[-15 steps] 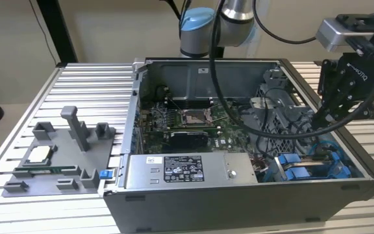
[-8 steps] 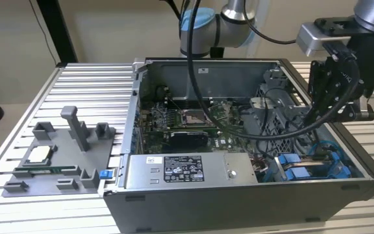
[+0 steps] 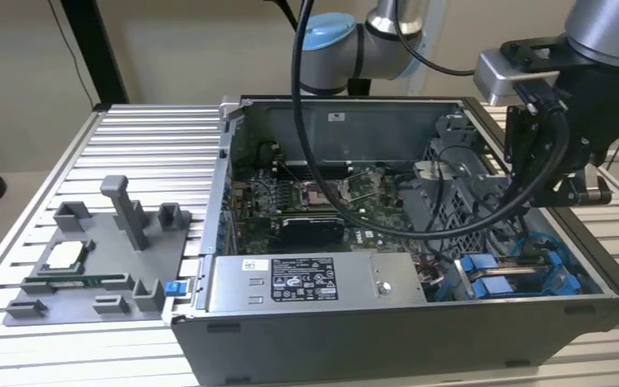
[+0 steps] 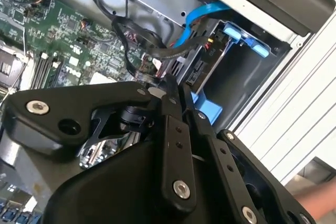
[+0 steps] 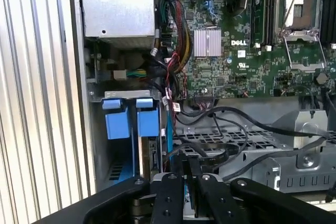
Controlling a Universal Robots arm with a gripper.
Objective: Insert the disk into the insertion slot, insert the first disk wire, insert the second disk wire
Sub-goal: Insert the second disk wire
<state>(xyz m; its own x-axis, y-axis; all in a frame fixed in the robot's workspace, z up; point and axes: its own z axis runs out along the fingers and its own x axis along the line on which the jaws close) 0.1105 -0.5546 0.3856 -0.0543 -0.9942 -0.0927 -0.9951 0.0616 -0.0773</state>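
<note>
The disk stands on edge inside the insertion slot, its blue carrier tabs at the top. In the exterior view the disk's blue carrier sits at the front right corner of the open computer case. My gripper hangs above that corner, over the drive cage. Its black fingers look shut in both wray views, tips together at the gripper. Black wires loop right at the fingertips; I cannot tell whether one is pinched. A blue wire runs toward the slot.
The green motherboard fills the case floor. A grey labelled power-supply box lies along the front wall. On the exterior view's left, a grey fixture with small parts rests on the slatted metal table. A hand shows at the edge.
</note>
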